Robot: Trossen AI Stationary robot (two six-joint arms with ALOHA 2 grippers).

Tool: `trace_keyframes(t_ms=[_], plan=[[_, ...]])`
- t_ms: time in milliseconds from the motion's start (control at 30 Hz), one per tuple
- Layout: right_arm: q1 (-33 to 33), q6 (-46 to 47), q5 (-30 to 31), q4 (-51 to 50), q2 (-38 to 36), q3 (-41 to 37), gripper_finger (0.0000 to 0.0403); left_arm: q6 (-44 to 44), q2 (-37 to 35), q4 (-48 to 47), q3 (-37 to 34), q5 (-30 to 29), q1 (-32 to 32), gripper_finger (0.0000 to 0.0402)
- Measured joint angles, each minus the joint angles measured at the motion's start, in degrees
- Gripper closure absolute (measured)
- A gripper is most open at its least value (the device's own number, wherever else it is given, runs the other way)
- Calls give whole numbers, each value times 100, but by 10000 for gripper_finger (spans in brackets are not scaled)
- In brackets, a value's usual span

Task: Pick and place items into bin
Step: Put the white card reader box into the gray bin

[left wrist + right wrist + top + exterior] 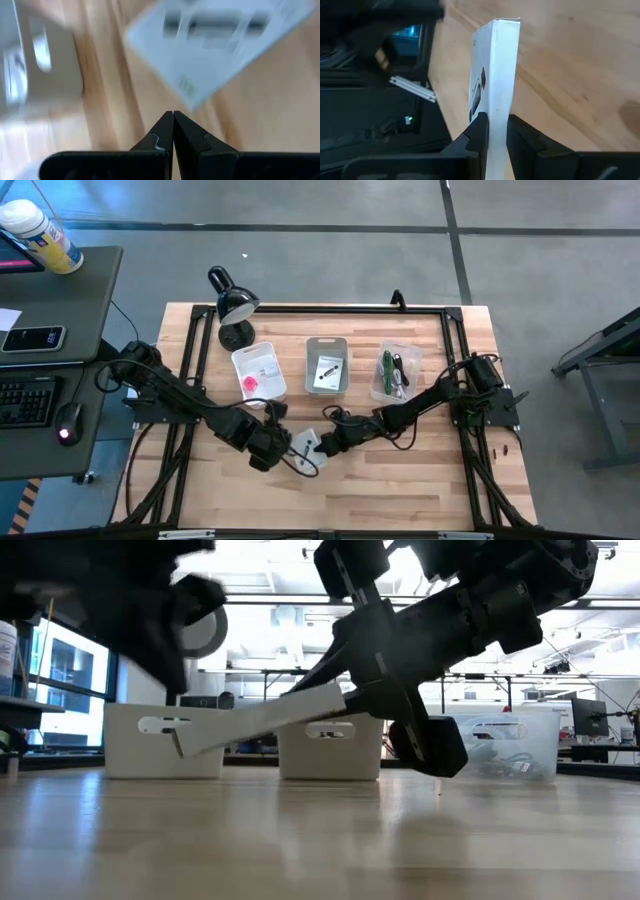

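A white flat packet (304, 446) with a dark part hangs just above the table's middle, near its front, with my right gripper (322, 443) shut on it. In the low view the packet (260, 720) slants down away from that gripper (365, 700), clear of the wood. My left gripper (281, 448) is shut and empty, right beside the packet's free end. Its wrist view shows the tips (173, 116) a little short of the blurred packet (215, 45). My right gripper pinches the packet's two broad faces (495, 112) between its two fingers, at the end toward the table's right. The fingers come from the table's right, slanting slightly down. The packet lies nearly flat in the hold, lifted clear, its free end (182, 745) lowest.
Three bins stand in a row at the back. The white one (258, 372) holds a pink cube (249, 385). A grey one (327, 365) holds another packet. The clear one (395, 372) holds cords. A black lamp (232, 305) stands at the far left.
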Motion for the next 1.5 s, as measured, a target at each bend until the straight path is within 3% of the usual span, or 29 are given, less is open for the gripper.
trace_keyframes(t_ms=[267, 400, 633, 933, 1200, 1500], plan=[[0, -222, -113, 338, -158, 0, 354, -1362, 0, -2031, -3, -409, -336, 401], [-11, -524, -53, 292, -469, 4, 352, -2049, -4, -2397, -122, -495, -665, 401], [-173, -1068, 155, -257, -1247, 4, 352, -3400, -4, -2228, -484, -458, -1409, 401], [-675, -1750, 803, -1928, -2559, 7, 349, -4549, -2, -2045, -695, -764, -2080, 401], [-1430, -1991, 1302, -3047, -3396, 9, 355, -4522, 0, -1646, -695, -1228, -2134, 401], [-2223, -1991, 1246, -3519, -3357, 9, 349, -4260, 0, -872, -695, -1774, -2134, 401]])
